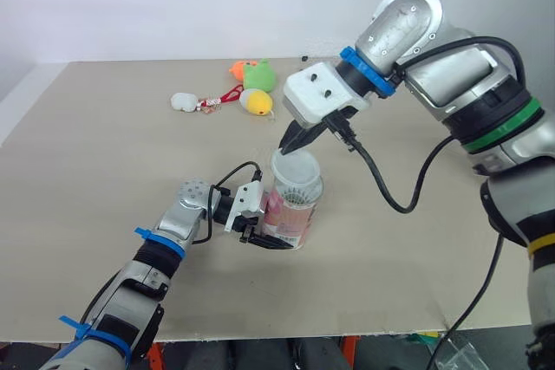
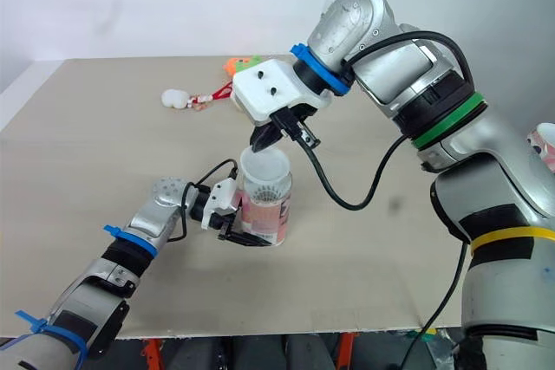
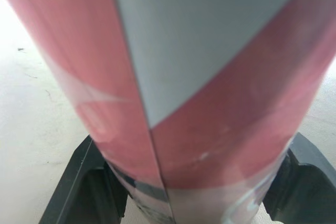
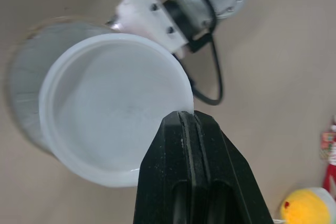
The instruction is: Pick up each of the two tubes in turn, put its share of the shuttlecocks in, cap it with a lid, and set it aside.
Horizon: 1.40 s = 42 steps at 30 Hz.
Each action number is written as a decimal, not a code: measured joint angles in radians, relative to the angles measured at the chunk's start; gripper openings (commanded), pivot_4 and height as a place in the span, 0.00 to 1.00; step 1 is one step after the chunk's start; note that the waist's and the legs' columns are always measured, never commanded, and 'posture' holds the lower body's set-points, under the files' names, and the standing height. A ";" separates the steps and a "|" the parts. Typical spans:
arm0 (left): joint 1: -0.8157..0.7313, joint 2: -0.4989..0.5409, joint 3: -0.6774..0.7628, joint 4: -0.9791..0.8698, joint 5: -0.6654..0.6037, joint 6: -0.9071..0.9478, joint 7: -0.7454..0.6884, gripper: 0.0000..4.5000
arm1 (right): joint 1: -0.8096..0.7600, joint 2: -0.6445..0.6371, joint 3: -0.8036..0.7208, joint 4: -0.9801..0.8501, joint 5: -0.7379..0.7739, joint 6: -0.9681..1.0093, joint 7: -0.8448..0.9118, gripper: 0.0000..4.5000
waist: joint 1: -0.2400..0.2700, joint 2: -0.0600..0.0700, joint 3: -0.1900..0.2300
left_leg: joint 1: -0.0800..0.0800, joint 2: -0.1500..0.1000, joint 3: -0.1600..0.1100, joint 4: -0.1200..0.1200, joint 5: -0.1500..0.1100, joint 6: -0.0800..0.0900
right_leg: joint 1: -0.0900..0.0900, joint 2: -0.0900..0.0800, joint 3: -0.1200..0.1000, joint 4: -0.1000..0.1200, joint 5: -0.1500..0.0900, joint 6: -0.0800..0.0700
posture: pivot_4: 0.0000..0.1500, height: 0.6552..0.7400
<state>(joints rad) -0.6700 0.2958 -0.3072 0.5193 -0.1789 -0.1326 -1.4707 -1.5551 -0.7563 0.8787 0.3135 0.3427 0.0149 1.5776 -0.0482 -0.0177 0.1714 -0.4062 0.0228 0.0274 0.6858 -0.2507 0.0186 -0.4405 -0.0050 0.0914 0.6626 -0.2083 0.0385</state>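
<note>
Pink-and-white shuttlecock tube (image 1: 289,221) stands upright on the table (image 1: 104,153), gripped low between the left claw's (image 1: 270,240) fingers. Over its mouth, the right claw (image 1: 292,139) pinches the translucent lid (image 1: 297,167) by its rim.

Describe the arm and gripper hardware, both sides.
Both arms have silver-grey metal shells. Left arm: blue bands and a thin black cable at the wrist. Right arm: blue ring, green ring, yellow band, thick black cable. Left gripper and right gripper: two black fingers each, on white wrist blocks.
</note>
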 measured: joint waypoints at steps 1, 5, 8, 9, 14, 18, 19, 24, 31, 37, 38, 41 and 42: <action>0.000 0.000 0.000 0.000 0.000 0.000 0.000 0.60 | 0.000 -0.008 0.014 -0.019 0.007 -0.002 0.000 0.02 | 0.000 0.000 0.000 | 0.000 0.000 0.000 0.000 0.000 0.000 | 0.000 0.000 0.000 0.000 0.000 0.000 | 1.00 0.91; 0.000 0.000 0.000 0.002 0.000 0.000 0.000 0.60 | 0.000 -0.015 0.026 -0.060 0.019 -0.002 0.000 0.02 | 0.000 0.000 0.000 | 0.000 0.001 0.000 0.000 0.000 0.000 | 0.000 0.000 -0.001 0.000 0.000 0.000 | 1.00 0.91; 0.000 0.000 0.000 0.002 0.000 0.001 -0.001 0.60 | 0.000 -0.011 0.028 -0.079 0.026 0.004 0.000 0.02 | 0.000 0.000 0.000 | 0.000 0.001 0.000 0.000 0.000 0.000 | 0.000 0.000 -0.002 0.000 0.000 0.000 | 1.00 0.91; 0.000 0.000 0.000 0.002 0.000 0.002 -0.001 0.60 | 0.000 -0.006 0.028 -0.080 0.026 0.006 0.000 0.02 | 0.000 0.000 0.000 | 0.000 0.001 0.000 0.000 0.000 0.000 | 0.000 0.000 -0.002 0.000 0.000 0.000 | 1.00 0.91; 0.000 0.002 0.000 0.002 0.000 0.003 -0.002 0.60 | 0.000 0.012 0.016 -0.078 0.016 0.012 0.000 0.02 | 0.000 0.000 0.000 | 0.000 0.002 0.000 0.000 0.000 0.000 | 0.000 0.000 -0.004 0.000 -0.001 -0.001 | 1.00 0.91; 0.000 0.002 0.005 0.003 -0.001 0.012 -0.002 0.60 | 0.011 0.038 -0.017 -0.064 -0.048 -0.015 0.004 0.02 | 0.000 0.000 0.000 | 0.000 0.004 -0.001 0.000 0.000 0.000 | 0.000 0.001 -0.006 0.000 -0.001 -0.002 | 1.00 0.91; 0.000 0.002 0.006 0.003 -0.001 0.015 -0.002 0.60 | 0.012 0.043 -0.024 -0.058 -0.066 -0.027 0.004 0.02 | 0.000 0.000 0.000 | 0.000 0.004 -0.001 0.000 0.000 0.000 | 0.000 0.002 -0.006 0.000 -0.001 -0.002 | 1.00 0.91; 0.000 0.002 0.005 0.002 0.000 0.018 -0.003 0.60 | 0.023 0.066 -0.088 -0.044 -0.152 -0.059 0.004 0.02 | 0.001 0.000 0.000 | 0.001 0.004 -0.001 0.000 0.000 0.000 | 0.000 0.002 -0.007 0.001 -0.001 -0.002 | 1.00 0.91; 0.000 0.002 0.002 -0.003 0.000 0.019 -0.006 0.60 | 0.065 0.056 -0.147 -0.099 -0.170 -0.046 0.004 0.02 | 0.003 0.000 0.000 | 0.000 0.004 -0.001 0.000 0.000 0.000 | 0.000 0.002 -0.006 0.001 -0.002 -0.003 | 1.00 0.91; 0.000 0.003 0.003 0.000 0.000 0.017 -0.011 0.60 | 0.099 0.016 -0.148 -0.185 -0.138 0.005 0.004 0.02 | 0.003 0.000 0.000 | 0.001 0.004 -0.002 0.000 0.000 0.000 | 0.000 0.002 -0.007 0.001 -0.002 -0.004 | 1.00 0.91; -0.001 0.003 0.002 0.000 0.000 0.016 -0.011 0.60 | 0.100 0.011 -0.148 -0.199 -0.132 0.012 0.004 0.02 | 0.003 0.000 0.000 | 0.001 0.004 -0.002 0.000 0.000 0.000 | 0.000 0.002 -0.007 0.001 -0.002 -0.004 | 1.00 0.91; -0.002 0.002 0.002 0.002 0.001 0.008 -0.012 0.60 | 0.110 0.009 -0.148 -0.221 -0.130 0.027 0.003 0.02 | 0.003 0.000 0.000 | 0.001 0.004 -0.002 0.000 0.000 0.000 | 0.000 0.002 -0.007 0.001 -0.002 -0.003 | 1.00 0.91; -0.002 0.002 0.002 0.002 0.001 0.008 -0.012 0.60 | 0.114 0.011 -0.150 -0.222 -0.132 0.031 0.003 0.02 | 0.003 0.000 0.000 | 0.001 0.004 -0.002 0.000 0.000 0.000 | 0.000 0.002 -0.007 0.001 -0.002 -0.004 | 1.00 0.91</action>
<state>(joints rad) -0.6717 0.2982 -0.3049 0.5209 -0.1774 -0.1248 -1.4825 -1.4413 -0.7454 0.7292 0.0919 0.2111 0.0461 1.5807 -0.0451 -0.0178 0.1714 -0.4057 0.0270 0.0257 0.6858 -0.2507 0.0185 -0.4404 -0.0029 0.0844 0.6636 -0.2107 0.0349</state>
